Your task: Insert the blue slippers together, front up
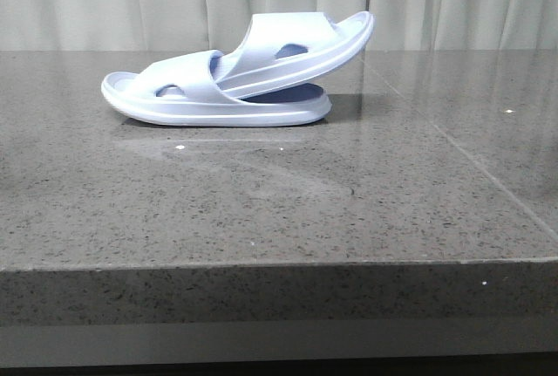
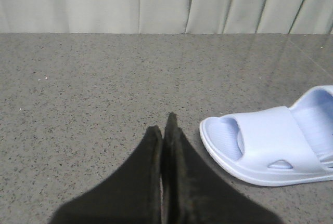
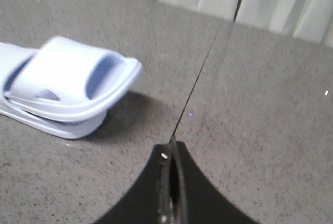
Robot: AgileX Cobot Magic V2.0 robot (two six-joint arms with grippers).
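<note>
The two pale blue slippers sit nested at the back of the table. The lower slipper lies flat on its sole. The upper slipper is pushed under the lower one's strap and tilts up to the right. The lower slipper's open toe shows in the left wrist view. The pair shows in the right wrist view. My left gripper is shut and empty, apart from the slipper toe. My right gripper is shut and empty. Neither gripper shows in the front view.
The grey speckled stone table has a seam running front to back on the right, and its front edge is near the camera. Pale curtains hang behind the table.
</note>
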